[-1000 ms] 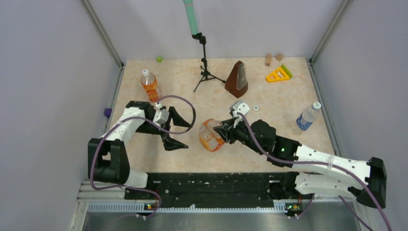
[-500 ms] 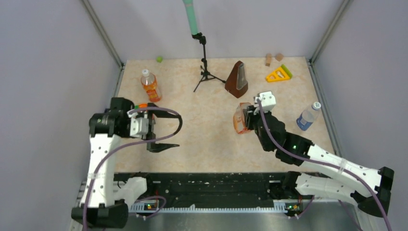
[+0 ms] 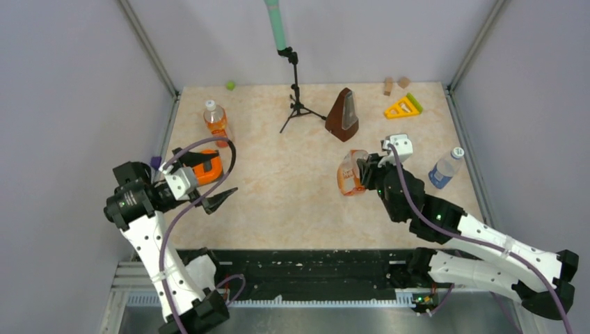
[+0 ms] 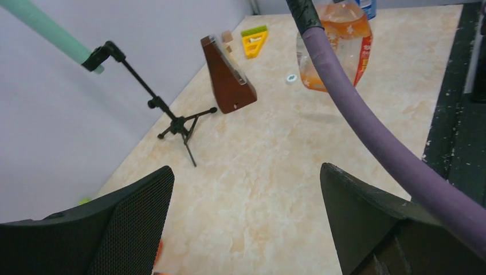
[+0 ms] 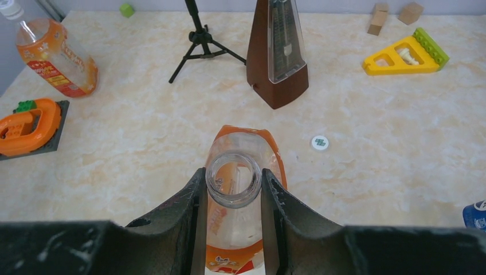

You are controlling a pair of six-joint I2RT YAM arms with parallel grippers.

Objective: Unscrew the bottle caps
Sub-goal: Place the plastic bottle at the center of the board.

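My right gripper (image 5: 234, 182) is shut on the open, capless neck of the squat orange bottle (image 5: 243, 149), holding it upright right of the table's centre (image 3: 348, 175). A loose white cap (image 5: 320, 142) lies on the table just beyond it. The slim orange bottle (image 3: 216, 122) stands at the back left with its white cap (image 3: 209, 105) on. The blue-labelled bottle (image 3: 442, 171) stands at the right, its cap (image 3: 457, 152) on. My left gripper (image 3: 214, 178) hangs open and empty over the left side, far from every bottle (image 4: 246, 172).
A brown metronome (image 3: 343, 115) and a black tripod (image 3: 296, 101) stand at the back centre. A yellow wedge (image 3: 402, 106) and wooden blocks (image 3: 388, 85) lie at the back right. An orange brick piece on a grey plate (image 3: 206, 168) sits by my left gripper. A green block (image 3: 229, 85) rests at the back edge.
My right gripper carried the squat bottle from the centre to the right and turned it upright. My left arm drew back to the left, its gripper still open.
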